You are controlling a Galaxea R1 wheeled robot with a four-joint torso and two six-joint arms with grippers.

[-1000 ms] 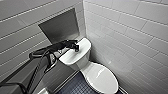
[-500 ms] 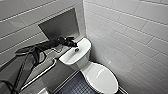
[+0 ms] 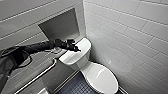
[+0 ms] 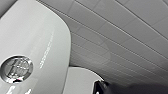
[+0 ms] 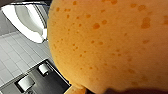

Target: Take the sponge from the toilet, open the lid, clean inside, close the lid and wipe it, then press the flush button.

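Sponge (image 5: pixel 107 42), bright orange and pitted with pores, sits right up against the right wrist camera. The tiled floor and toilet (image 3: pixel 100 75) are well beyond it, so it is off every surface and, by my judgement, pinched in the right gripper. The exact finger gap can't be read because the pad covers it. It should handle as light, soft and squashy: it gives under the fingers, springs back, isn't fragile and isn't slippery dry, but gets heavier and drippy once wet. Best hold is across the narrow middle, fingers on the two flat faces, with enough pad past the fingertips to do the wiping. Squeezed too hard it folds; too loose and it drags out on ceramic. Lid (image 3: pixel 101 77) lies shut on the bowl. Left gripper (image 3: pixel 74 48) hangs just above the tank top (image 3: pixel 75 56), with the flush button (image 4: pixel 16 69) near and to one side of it; open or shut there, cannot tell. Button looks small, hard and chrome-ringed, so it wants a straight push on its centre.
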